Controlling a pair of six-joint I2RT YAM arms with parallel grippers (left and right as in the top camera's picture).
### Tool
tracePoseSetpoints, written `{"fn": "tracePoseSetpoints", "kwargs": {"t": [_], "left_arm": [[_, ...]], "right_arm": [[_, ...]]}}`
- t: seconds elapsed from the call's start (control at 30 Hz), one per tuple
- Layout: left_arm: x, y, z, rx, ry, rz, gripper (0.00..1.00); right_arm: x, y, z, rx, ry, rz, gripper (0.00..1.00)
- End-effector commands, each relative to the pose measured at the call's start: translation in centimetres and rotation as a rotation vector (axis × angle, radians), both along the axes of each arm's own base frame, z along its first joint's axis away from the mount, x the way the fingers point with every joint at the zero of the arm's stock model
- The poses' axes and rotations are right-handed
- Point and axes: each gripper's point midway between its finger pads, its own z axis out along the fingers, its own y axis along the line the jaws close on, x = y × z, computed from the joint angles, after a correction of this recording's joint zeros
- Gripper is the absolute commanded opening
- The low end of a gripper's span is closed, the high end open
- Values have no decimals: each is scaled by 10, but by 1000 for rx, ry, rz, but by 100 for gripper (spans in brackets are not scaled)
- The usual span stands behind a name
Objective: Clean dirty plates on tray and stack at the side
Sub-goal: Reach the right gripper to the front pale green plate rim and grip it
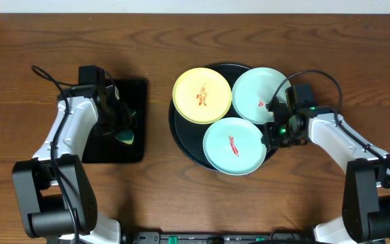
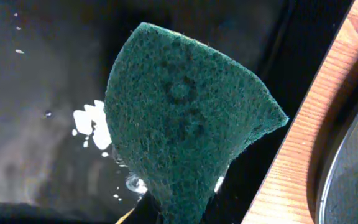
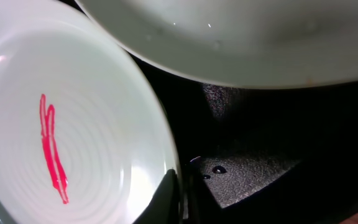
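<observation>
The round black tray (image 1: 176, 130) holds three plates: a pale yellow plate (image 1: 202, 95) with an orange smear, a mint plate (image 1: 258, 95) with a red smear at the back right, and a mint plate (image 1: 233, 146) with a red streak at the front. My right gripper (image 1: 270, 133) is shut on the right rim of the front mint plate (image 3: 61, 137); its fingers (image 3: 182, 194) pinch that rim just above the tray floor (image 3: 247, 177). My left gripper (image 1: 122, 131) is shut on a green sponge (image 2: 185, 124), held over the rectangular tray.
A smaller rectangular black tray (image 1: 135, 95) lies left of the round tray; its wet floor (image 2: 42, 124) shows under the sponge. Brown wood tabletop (image 1: 181, 203) surrounds both trays. The back mint plate lies close beside my right gripper.
</observation>
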Motion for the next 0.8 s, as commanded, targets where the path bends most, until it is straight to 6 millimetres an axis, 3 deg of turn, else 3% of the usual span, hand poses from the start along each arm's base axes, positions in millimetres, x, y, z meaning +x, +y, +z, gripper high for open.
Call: {"fn": "tracePoseSetpoints", "kwargs": {"t": [0.0,0.23,0.37,0.57,0.77], "left_arm": [[-2,-3,2,-17,-2,6,8],[-2,-3,2,-17,-2,6,7],[-2,-3,2,-17,-2,7,7],[-1,-3,4,-16,-7,7,8],[10,-2,33,-5,-107,5,7]], "right_arm": [[3,7,2,8,3,-8,7],[1,7,2,9,15,-24,8],[1,7,2,8,18,-24,1],[1,7,2,9,16,-24,1],[3,7,2,10,8,-24,1]]}}
